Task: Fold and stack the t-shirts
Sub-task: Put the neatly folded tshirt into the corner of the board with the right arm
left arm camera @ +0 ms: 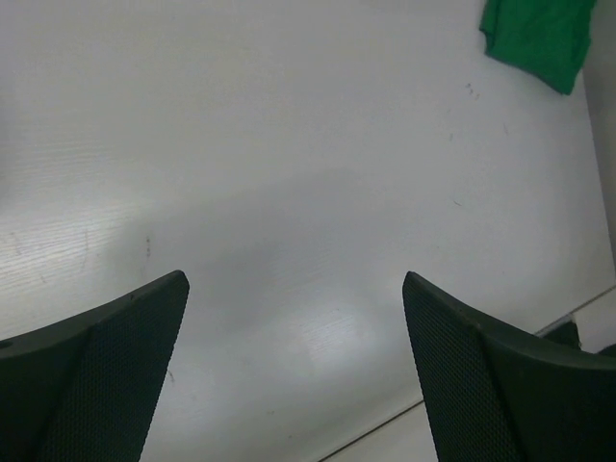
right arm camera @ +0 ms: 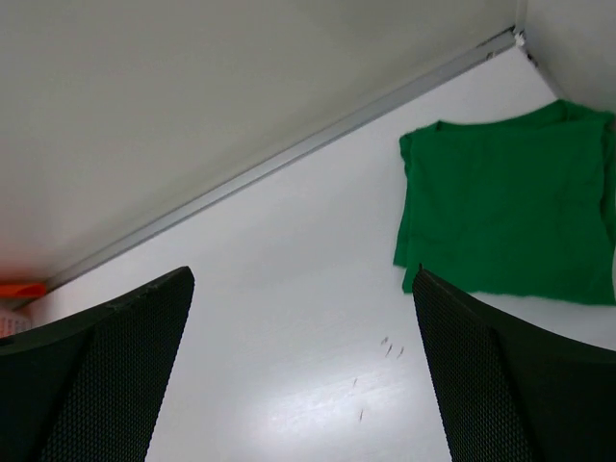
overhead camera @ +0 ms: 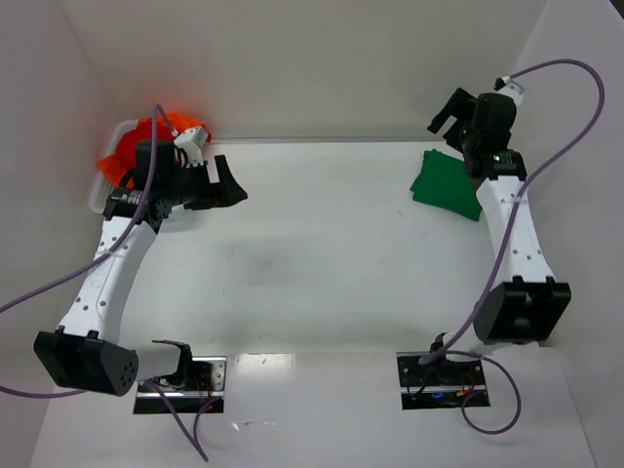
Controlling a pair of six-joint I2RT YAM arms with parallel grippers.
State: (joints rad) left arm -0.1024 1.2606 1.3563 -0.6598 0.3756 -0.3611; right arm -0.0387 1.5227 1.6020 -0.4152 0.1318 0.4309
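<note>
Green t-shirt (overhead camera: 445, 183), folded flat, lies on the white surface (overhead camera: 322, 253) in the upper right of the top view, just beside the right arm. Orange and red t-shirts (overhead camera: 125, 154) sit bunched in a white basket (overhead camera: 97, 193) at the upper left. The left pincer (overhead camera: 232, 183) hangs beside that basket, fingers wide apart and holding nothing. The right pincer (overhead camera: 444, 115), above the green t-shirt, is likewise spread wide with nothing between its fingers.
</note>
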